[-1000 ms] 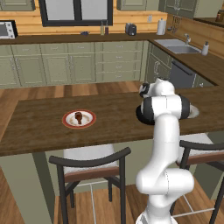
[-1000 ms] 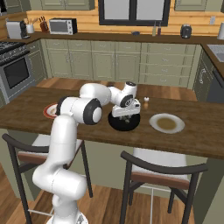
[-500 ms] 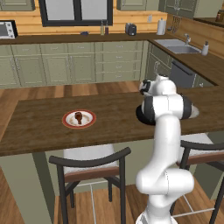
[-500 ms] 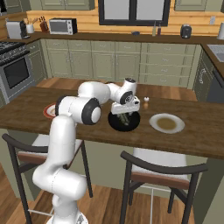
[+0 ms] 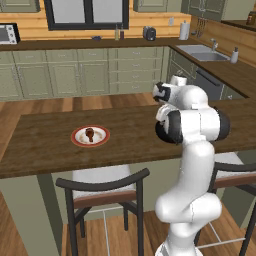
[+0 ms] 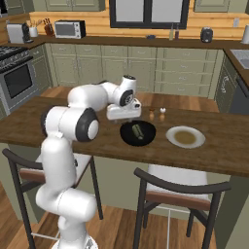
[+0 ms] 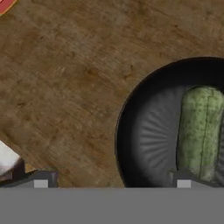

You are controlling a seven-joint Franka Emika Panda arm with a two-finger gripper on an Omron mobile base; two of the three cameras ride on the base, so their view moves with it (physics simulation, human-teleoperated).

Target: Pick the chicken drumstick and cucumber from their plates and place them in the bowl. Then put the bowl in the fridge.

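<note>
Bare wooden countertop [image 5: 55,142] lies wide between the red-rimmed plate [image 5: 90,136] and the black bowl [image 6: 138,133]; the cream plate [image 6: 185,137] sits just beside the bowl; two small shakers [image 6: 156,113] stand behind it; chair backs [image 6: 181,187] line the near edge.

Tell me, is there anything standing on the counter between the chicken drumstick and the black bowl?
Nothing visible does. The chicken drumstick lies on its red-rimmed plate, and bare wooden counter runs from there to the bowl, which already holds the cucumber.
</note>
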